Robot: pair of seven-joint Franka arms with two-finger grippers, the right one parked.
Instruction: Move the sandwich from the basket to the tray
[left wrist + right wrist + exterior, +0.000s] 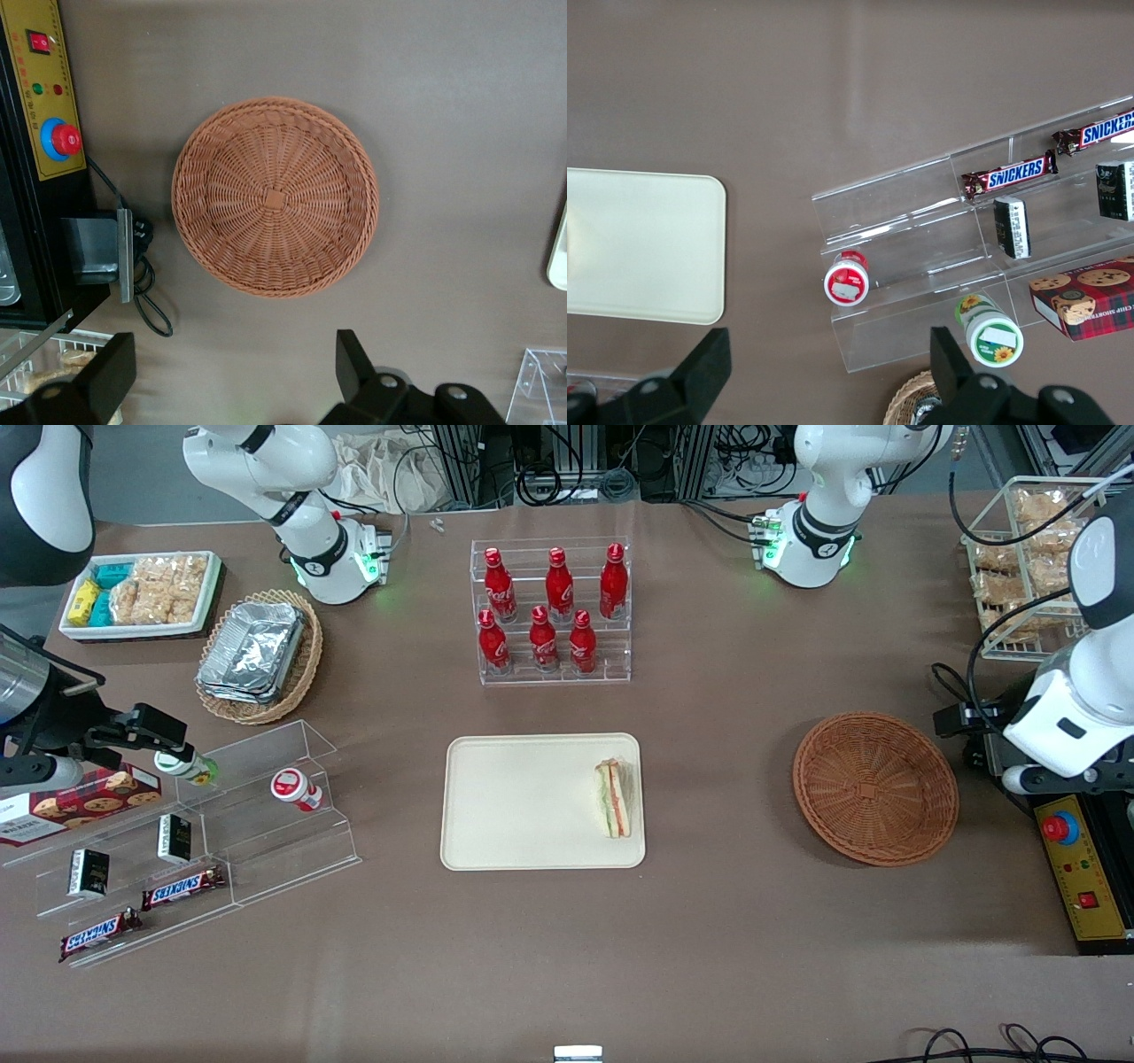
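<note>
The sandwich [613, 798] lies on the tray [523, 806] at its edge nearest the basket [874, 787], while the gripper [232, 372] hangs above the basket, open wide and holding nothing.

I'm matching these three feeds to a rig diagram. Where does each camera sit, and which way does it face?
Front view: high, facing both arm bases; sandwich lies on the tray.
Left wrist view: on the working arm, looking down at the empty basket; open gripper shows.
Right wrist view: on the parked arm, above the snack shelves.
Shared: basket in front and left wrist; tray in front and right wrist.
</note>
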